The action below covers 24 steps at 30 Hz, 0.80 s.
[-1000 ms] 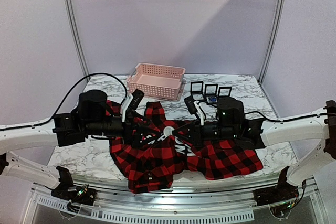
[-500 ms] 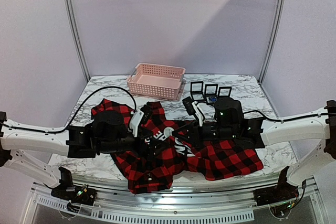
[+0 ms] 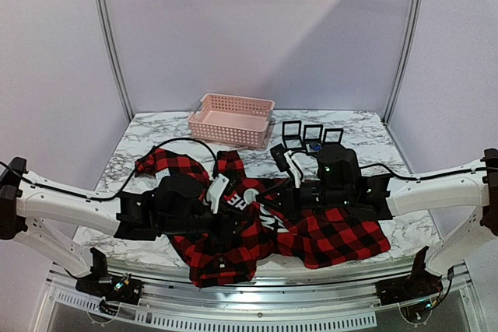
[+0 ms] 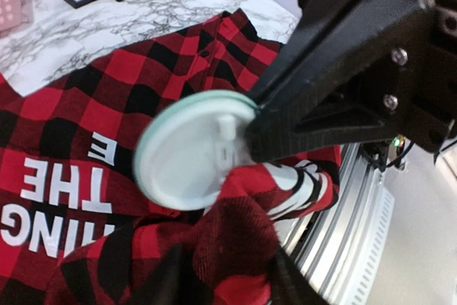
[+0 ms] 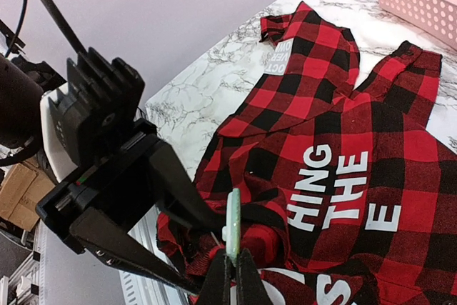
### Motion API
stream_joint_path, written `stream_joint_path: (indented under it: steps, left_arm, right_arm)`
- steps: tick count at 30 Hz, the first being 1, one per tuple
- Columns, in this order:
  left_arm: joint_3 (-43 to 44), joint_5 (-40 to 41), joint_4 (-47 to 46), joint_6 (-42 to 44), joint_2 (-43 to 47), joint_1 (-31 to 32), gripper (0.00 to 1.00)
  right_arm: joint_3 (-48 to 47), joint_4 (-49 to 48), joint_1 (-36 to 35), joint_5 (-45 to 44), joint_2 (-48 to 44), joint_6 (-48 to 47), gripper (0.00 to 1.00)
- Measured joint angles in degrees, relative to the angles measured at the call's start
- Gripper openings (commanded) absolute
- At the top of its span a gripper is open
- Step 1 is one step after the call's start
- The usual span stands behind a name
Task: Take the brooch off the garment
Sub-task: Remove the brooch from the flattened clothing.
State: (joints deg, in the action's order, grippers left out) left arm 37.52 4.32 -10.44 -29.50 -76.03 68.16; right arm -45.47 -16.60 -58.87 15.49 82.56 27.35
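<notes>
held the pale round disc brooch (image 5: pixel 233 230) edge-on in the clamped right tool (image 5: pixel 232 266); straddled a red-and-black plaid flannel shirt (image 4: pixel 107 76) fold beneath with the narrow left tool (image 4: pixel 225 280), grip uncertain. needed slow, straight separation.

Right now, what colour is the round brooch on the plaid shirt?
Off-white with a pale green rim; the brooch shows best in the left wrist view.

Lavender wall panels (image 3: pixel 257 29) w/ metal poles (image 3: pixel 109 36); white marble-look desk (image 3: pixel 366 126); soft light, brighter upper right.
</notes>
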Motion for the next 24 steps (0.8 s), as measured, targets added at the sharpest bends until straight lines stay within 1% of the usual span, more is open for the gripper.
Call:
stream_joint_path:
  steps: [1, 2, 4, 13, 24]
  left_arm:
    - [0.2, -0.2, 0.0, 0.0, -0.2, 0.2, 0.23]
    - [0.3, -0.4, 0.1, -0.3, -0.3, 0.4, 0.13]
    - [1.0, -0.7, 0.1, 0.1, -0.3, 0.8, 0.0]
    - [1.8, -1.2, 0.9, 0.2, -0.6, 1.2, 0.0]
    - [1.8, -1.0, 3.4, 0.3, -0.2, 1.3, 0.0]
  right_arm:
    - [0.0, 0.1, 0.0, -0.1, 0.0, -0.1, 0.0]
    - [0.0, 0.2, 0.0, -0.2, 0.0, -0.3, 0.0]
    - [0.0, 0.5, 0.0, -0.5, 0.0, -0.7, 0.0]
    - [-1.2, 4.1, -1.6, -3.8, 0.0, -2.4, 0.0]
    - [-4.4, 13.1, -4.6, -13.7, 0.1, -6.8, 0.0]
